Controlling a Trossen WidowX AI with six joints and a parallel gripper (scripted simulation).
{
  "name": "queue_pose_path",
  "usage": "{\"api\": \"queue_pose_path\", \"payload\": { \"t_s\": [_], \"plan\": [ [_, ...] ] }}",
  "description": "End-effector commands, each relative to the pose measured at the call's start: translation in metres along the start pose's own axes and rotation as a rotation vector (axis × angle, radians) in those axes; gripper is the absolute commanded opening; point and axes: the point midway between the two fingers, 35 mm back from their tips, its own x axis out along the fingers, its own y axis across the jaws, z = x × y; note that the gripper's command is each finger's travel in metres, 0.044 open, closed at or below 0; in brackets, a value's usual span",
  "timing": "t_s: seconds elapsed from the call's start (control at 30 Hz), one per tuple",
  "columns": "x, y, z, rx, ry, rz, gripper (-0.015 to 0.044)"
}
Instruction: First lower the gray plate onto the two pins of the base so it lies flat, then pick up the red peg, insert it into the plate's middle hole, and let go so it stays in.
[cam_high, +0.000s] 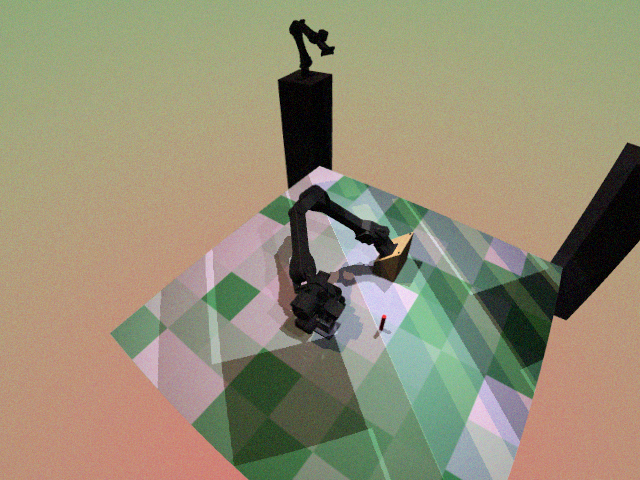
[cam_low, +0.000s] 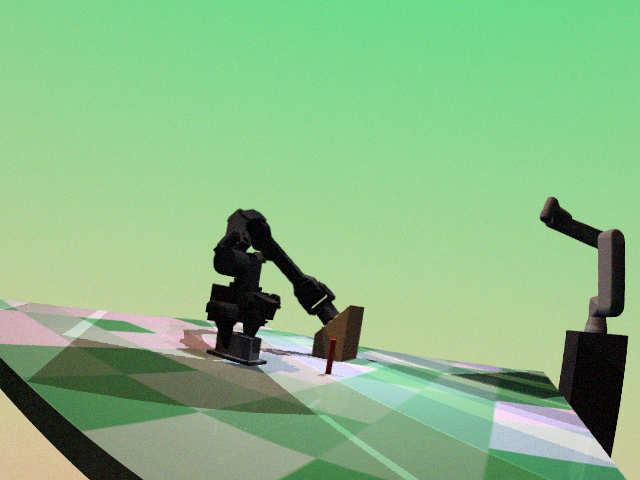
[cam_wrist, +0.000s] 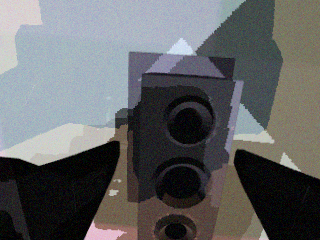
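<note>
Standing open at either side, the fingers (cam_high: 305, 325) (cam_low: 224, 333) leave the gray plate (cam_high: 325, 326) (cam_low: 248, 347) (cam_wrist: 150, 130) to the base (cam_high: 332, 335) (cam_low: 253, 361) (cam_wrist: 133, 90). Red peg (cam_high: 382, 323) (cam_low: 330, 356) upright, probably for top-down pickup.

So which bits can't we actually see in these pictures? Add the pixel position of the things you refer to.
- The two pins: covered by the gray plate (cam_low: 247, 348) (cam_wrist: 172, 100) in the outside and wrist views.
- The plate's lowest hole: cut off by the wrist picture's bottom edge, at least partly.
- The far arm's tip (cam_high: 327, 50): too small and dark in the top view.
</note>
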Motion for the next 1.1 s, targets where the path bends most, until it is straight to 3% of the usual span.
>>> {"api": "queue_pose_path", "payload": {
  "t_s": [0.0,0.13,0.37,0.6,1.07],
  "plan": [
    [0.000,0.000,0.000,0.003,0.000,0.000,0.0440],
    [-0.011,-0.002,0.001,0.002,-0.002,0.000,0.0440],
    [-0.115,-0.001,0.002,-0.005,0.000,0.001,0.0440],
    [-0.118,-0.005,0.005,0.009,0.000,0.001,0.0440],
    [-0.122,0.023,0.090,1.120,-0.025,0.013,0.0440]
  ]
}}
